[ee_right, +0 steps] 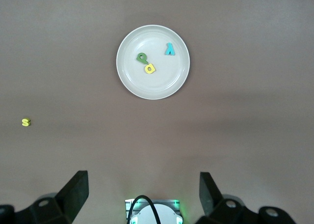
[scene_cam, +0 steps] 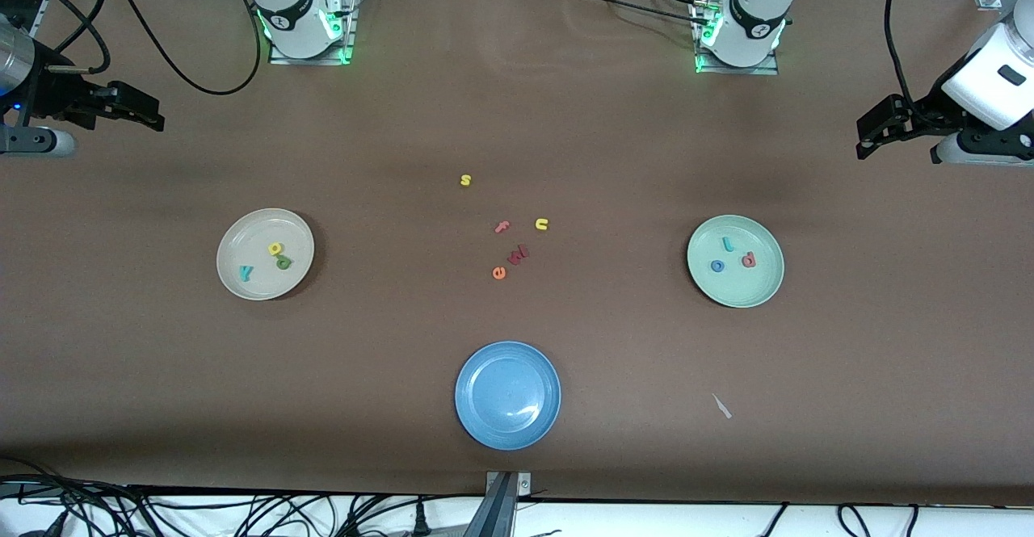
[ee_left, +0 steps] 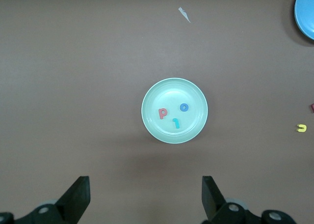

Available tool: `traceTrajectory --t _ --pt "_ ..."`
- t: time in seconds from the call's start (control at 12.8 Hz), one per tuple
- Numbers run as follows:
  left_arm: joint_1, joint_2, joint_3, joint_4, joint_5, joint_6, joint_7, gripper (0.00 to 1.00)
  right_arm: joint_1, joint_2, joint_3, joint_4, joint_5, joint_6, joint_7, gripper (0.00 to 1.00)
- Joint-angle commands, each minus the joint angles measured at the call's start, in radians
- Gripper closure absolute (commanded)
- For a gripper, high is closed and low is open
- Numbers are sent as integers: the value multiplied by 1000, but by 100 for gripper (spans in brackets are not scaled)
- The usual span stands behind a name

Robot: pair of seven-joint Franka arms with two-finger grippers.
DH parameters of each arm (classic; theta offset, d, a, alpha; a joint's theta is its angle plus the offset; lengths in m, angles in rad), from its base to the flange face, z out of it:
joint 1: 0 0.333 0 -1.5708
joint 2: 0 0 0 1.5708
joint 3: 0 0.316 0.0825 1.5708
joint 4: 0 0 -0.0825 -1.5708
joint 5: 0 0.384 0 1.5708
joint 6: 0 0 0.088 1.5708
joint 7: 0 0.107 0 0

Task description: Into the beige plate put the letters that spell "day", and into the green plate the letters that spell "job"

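1. Beige plate [scene_cam: 265, 253], toward right arm's end: d, a, y [ee_right: 170, 49] all in.
2. Green plate [scene_cam: 735, 261], toward left arm's end: j, o, p [ee_left: 162, 113] in.
3. Left gripper [ee_left: 145, 197] & right gripper [ee_right: 144, 194]: jaws wide, empty, both arms waiting.
4. Task doesn't look done; letters still lie mid-table.

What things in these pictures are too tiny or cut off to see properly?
- Two dark red letters beside the orange e, front view: too small and dark to read.
- Blue plate, left wrist view: mostly cut off by the picture's edge.
- A red letter, left wrist view: cut by the edge, unreadable.
- Pale scrap on the table, front view: too small to tell what it is.
- Right arm, front view: mostly cut off by the picture's edge.
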Motion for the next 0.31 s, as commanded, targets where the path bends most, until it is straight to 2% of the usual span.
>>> traceTrajectory --t 0.0,0.23 --pt "-18 16 0 49 25 -47 2 0 -2 2 -2 14 5 -17 -13 0" --pt "-18 41 1 94 14 -94 4 0 -2 2 -1 15 5 -17 -13 0"
